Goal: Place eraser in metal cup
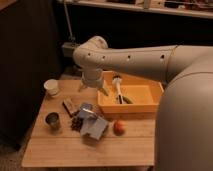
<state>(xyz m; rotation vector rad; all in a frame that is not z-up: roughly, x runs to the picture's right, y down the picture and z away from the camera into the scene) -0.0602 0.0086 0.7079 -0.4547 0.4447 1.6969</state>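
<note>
Gripper (93, 91): hangs over the far part of the wooden table (60, 150), at 1 o'clock from the eraser (69, 106), just beside the left wall of the orange bin (150, 107). Fingers spread apart, holding nothing.

Eraser: lies flat on the table, apart from the gripper.

Metal cup (52, 120): stands upright at 7 o'clock from the eraser, near but not touching.

At 3 o'clock from this cup: dark brown lumpy cluster (76, 123), then grey-blue folded piece (93, 126), then red-orange round fruit (119, 127).

At 11 o'clock from the eraser: white paper cup (51, 87).

Inside the bin: white-headed utensil (118, 85).
</note>
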